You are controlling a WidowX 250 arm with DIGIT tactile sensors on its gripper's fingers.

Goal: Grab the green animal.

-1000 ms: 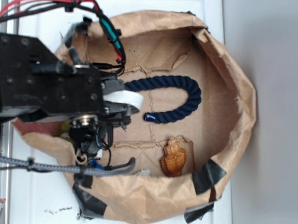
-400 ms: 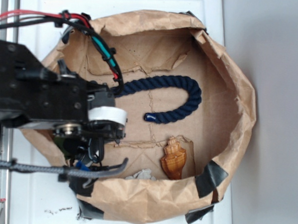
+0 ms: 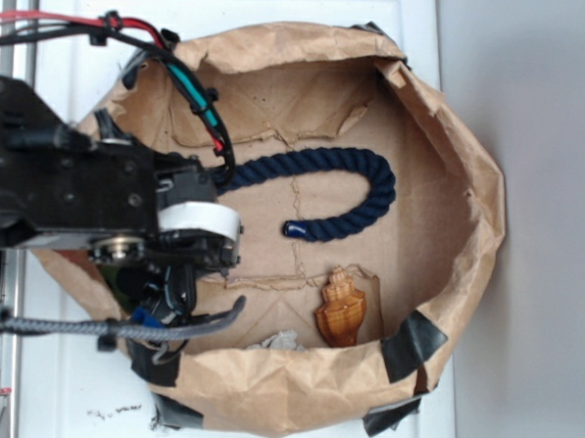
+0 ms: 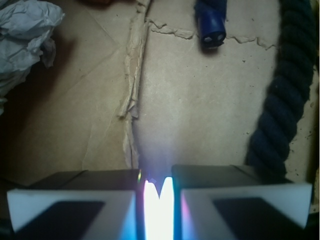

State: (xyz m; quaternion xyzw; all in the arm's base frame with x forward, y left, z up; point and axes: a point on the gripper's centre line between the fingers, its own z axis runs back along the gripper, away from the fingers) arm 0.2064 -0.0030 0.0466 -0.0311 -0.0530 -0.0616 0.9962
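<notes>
Wrist view, gripper (image 4: 159, 187) nearly closed, narrow gap, holding nothing, above cardboard (image 4: 200, 110).

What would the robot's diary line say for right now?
arm: over paper bag | fingers: almost shut, glare between | green animal: not seen | rope: untouched

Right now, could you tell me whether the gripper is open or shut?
Nearly shut: in the wrist view the gripper pads stand a sliver apart, with a bright glow in the gap; any contents cannot be told.
</notes>
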